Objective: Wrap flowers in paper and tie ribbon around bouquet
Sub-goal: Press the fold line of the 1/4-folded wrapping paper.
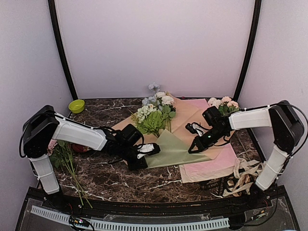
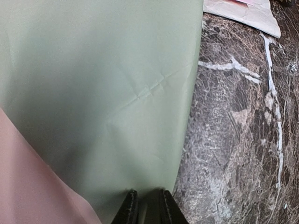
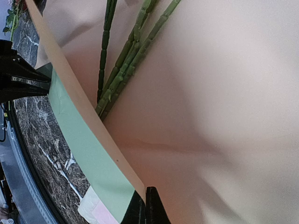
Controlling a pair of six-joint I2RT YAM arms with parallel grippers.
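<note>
Two risks stood out. The left gripper (image 2: 147,205), jaws narrow, pinched the paper (image 2: 103,93) at its edge, the sheet spreading ahead of it. The right gripper (image 3: 145,203) was fully closed, with the flowers (image 3: 122,70) lying stems-first just ahead. Uneven pulling could have torn the sheet or rolled the stems off.

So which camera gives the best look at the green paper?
The top external view: only there does nearly the whole paper show, just below the flowers. The left wrist view shows its creased surface and one edge up close; the right wrist view shows only a narrow green strip.
</note>
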